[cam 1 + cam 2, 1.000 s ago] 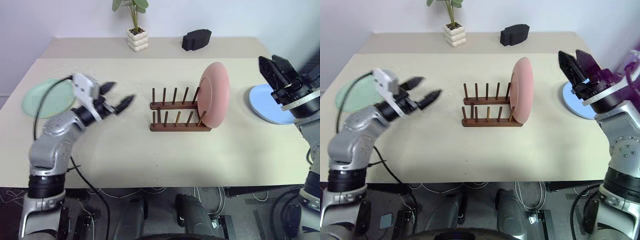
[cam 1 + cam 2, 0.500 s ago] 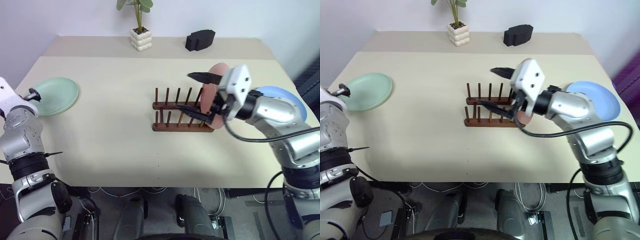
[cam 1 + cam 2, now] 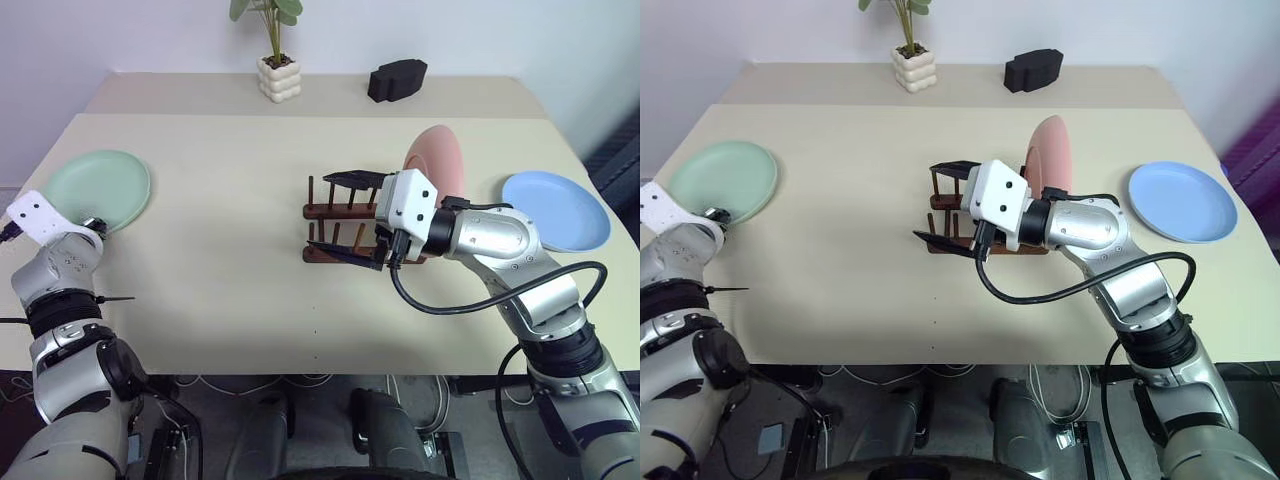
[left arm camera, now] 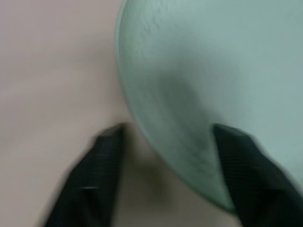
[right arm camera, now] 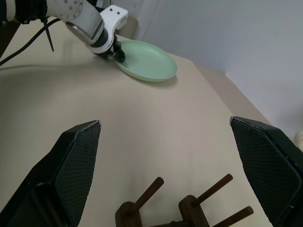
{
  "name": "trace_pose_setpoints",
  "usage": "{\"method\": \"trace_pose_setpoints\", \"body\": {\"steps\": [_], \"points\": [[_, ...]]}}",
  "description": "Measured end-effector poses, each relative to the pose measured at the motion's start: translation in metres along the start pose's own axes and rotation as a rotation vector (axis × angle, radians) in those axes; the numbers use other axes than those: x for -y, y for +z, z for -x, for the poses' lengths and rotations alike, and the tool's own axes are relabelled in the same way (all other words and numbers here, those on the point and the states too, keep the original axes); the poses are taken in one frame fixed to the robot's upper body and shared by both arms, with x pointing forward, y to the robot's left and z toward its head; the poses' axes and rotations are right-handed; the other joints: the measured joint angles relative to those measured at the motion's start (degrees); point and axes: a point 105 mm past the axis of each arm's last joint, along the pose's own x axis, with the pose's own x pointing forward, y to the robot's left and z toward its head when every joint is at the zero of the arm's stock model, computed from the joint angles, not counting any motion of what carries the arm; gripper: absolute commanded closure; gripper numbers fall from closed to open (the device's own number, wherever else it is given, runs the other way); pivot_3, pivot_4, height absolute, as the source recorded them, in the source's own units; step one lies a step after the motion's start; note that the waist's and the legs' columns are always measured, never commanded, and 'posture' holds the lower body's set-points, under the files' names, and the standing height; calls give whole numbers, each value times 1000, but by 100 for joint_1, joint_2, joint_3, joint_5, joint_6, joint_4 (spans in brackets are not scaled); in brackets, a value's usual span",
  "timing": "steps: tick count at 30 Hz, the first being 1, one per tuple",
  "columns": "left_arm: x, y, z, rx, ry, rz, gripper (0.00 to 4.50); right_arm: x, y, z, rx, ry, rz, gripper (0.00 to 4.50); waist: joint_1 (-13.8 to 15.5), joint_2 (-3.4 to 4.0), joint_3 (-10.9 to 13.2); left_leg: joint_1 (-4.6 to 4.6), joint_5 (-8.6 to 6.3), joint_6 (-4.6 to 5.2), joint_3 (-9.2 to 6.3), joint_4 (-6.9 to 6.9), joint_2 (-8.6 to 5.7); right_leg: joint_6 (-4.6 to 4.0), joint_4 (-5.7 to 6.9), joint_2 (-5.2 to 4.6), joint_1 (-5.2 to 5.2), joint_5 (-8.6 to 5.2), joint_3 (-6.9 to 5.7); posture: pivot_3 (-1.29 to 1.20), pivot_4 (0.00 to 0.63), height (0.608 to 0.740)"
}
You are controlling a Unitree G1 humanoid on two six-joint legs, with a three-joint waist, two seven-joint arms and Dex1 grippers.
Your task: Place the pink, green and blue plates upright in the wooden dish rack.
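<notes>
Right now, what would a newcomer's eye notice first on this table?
The salmon pink round plate stands upright at the right end of the dark wooden peg rack in the table's middle. The right end effector is spread wide over that rack, while the left end effector straddles the mint green plate's rim.

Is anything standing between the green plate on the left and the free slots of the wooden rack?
Yes. The right pincer, wide open, hangs over the free pegs of the dark wooden dish rack, on the side facing the round mint green plate. The salmon pink plate stands upright at the rack's far end.
</notes>
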Motion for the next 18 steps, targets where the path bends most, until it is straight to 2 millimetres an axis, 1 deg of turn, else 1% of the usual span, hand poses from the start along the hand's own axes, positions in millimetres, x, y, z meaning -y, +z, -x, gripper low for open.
{"method": "trace_pose_setpoints", "body": {"steps": [3, 4, 6, 8, 10, 11, 13, 15, 16, 17, 18], "points": [[3, 3, 0, 16, -10, 14, 4367, -2, -4, 1, -11, -5, -11, 14, 1, 0, 0, 0, 0, -1, 1, 0, 0, 0, 0, 0, 0, 0, 0, 0, 150, 739], [6, 6, 1, 27, -22, 24, 4442, -2, -5, 1, -13, -6, -14, 14, 4, 0, 0, 0, 0, -1, 1, 1, 0, 0, 1, 0, 0, 0, 0, 0, 150, 739], [10, 12, 3, 50, -34, 31, 4442, -2, -5, 0, -13, -13, -11, 14, 2, 0, -1, 1, 1, -2, 2, 0, 0, -1, 1, -1, 0, 1, 2, 0, 150, 739], [19, 13, 5, 70, -73, 41, 4442, -1, -6, 1, -20, -18, -5, 14, 11, 0, -1, 0, 2, -3, 1, 0, 0, -1, 1, -1, 0, 1, 1, 0, 150, 739], [38, 14, 11, 124, -155, 22, 4442, 0, -7, 1, -31, -24, 7, 14, 37, -1, -1, -2, 4, -7, 1, 1, -1, -1, 0, -2, 1, 1, 0, 0, 150, 739], [52, 17, 17, 164, -214, -4, 4442, 1, -8, 1, -38, -29, 19, 14, 47, -2, -1, -3, 4, -8, 2, 2, -2, -2, -3, -2, 1, 2, 1, 0, 150, 739], [72, 24, 29, 227, -296, -52, 4442, 1, -8, 1, -46, -35, 34, 14, 50, -2, -1, -3, 4, -8, 3, 1, -2, -2, -4, -2, 0, 3, 2, 0, 150, 739], [103, 36, 53, 358, -426, -178, 4442, 4, -12, 0, -62, -49, 56, 14, 39, -3, 0, -4, 5, -8, 3, 0, -1, -3, -4, -2, 0, 3, 2, 0, 150, 739], [122, 42, 70, 434, -503, -246, 4442, 6, -15, -3, -75, -56, 69, 14, 35, -3, 0, -3, 6, -10, 3, 0, -1, -4, -4, -2, 0, 4, 2, 0, 150, 739], [136, 47, 83, 489, -558, -293, 4442, 7, -16, -5, -81, -64, 89, 14, 29, -3, 0, -3, 6, -11, 4, 0, -2, -5, -4, -2, 0, 5, 3, 0, 150, 739], [154, 50, 102, 561, -635, -352, 4442, 10, -17, -10, -89, -77, 128, 14, 16, -2, 0, -3, 6, -11, 7, -1, -2, -6, -4, -2, 0, 5, 5, 0, 150, 739]]}}
